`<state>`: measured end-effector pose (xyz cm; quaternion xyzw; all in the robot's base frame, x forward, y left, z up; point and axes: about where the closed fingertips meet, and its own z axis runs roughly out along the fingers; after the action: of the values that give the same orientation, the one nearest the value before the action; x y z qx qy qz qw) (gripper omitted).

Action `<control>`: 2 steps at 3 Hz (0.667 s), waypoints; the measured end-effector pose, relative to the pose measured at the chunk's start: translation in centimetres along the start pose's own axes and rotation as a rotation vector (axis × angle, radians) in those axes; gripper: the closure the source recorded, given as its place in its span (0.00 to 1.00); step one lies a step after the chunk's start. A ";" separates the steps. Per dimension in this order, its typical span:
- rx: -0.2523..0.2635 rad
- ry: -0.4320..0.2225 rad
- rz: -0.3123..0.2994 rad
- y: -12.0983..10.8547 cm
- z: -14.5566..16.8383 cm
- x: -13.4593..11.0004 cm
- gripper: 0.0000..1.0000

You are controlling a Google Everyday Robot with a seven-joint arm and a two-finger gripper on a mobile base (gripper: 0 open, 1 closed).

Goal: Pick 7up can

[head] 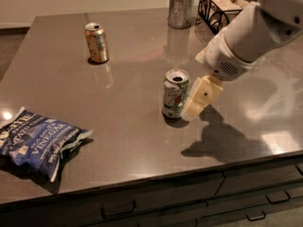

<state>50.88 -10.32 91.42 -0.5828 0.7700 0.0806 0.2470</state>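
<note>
The 7up can (175, 93) stands upright near the middle of the dark countertop, white and green with an open silver top. My gripper (198, 98) hangs from the white arm at the right and sits right beside the can's right side, low over the counter. One cream finger (201, 97) shows next to the can; I cannot tell whether it touches the can.
A gold/orange can (97, 42) stands at the back left. A blue vinegar chip bag (35, 142) lies at the front left near the counter edge (142, 176). A metal cup (182, 8) and a wire basket (218, 7) stand at the back right.
</note>
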 end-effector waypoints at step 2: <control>-0.025 -0.056 0.018 -0.1 2.5 -2.6 0.00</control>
<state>52.15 -7.13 90.51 -0.5764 0.7668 0.1087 0.2606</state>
